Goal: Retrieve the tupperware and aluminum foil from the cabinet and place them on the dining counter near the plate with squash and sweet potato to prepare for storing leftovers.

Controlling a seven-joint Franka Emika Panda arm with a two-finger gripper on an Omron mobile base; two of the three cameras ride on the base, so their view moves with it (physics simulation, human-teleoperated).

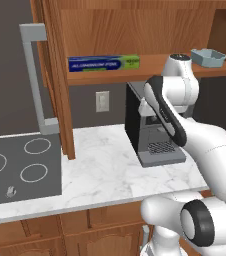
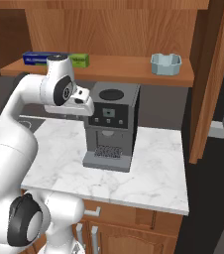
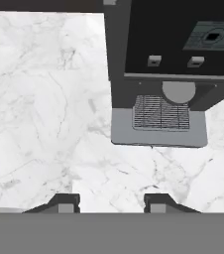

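Observation:
The reddish-brown wall cabinet stands open, and its wooden shelf (image 1: 152,64) (image 2: 119,68) carries both items. The aluminum foil (image 1: 103,63) (image 2: 78,60), a dark blue box with a lime-green end, lies at the shelf's left; in the right base view my arm partly covers it. The pale blue-grey tupperware (image 1: 208,57) (image 2: 165,64) sits at the shelf's right. My gripper (image 3: 112,203) is open and empty. It hangs below the shelf and looks down at the marble counter (image 3: 44,124) in front of a coffee machine. The dining counter is out of view.
A black coffee machine (image 1: 150,131) (image 2: 111,124) (image 3: 173,64) stands on the counter under the shelf, close to my hand. Open cabinet doors (image 1: 55,80) (image 2: 210,74) hang on either side. A cooktop (image 1: 20,167) lies to the left.

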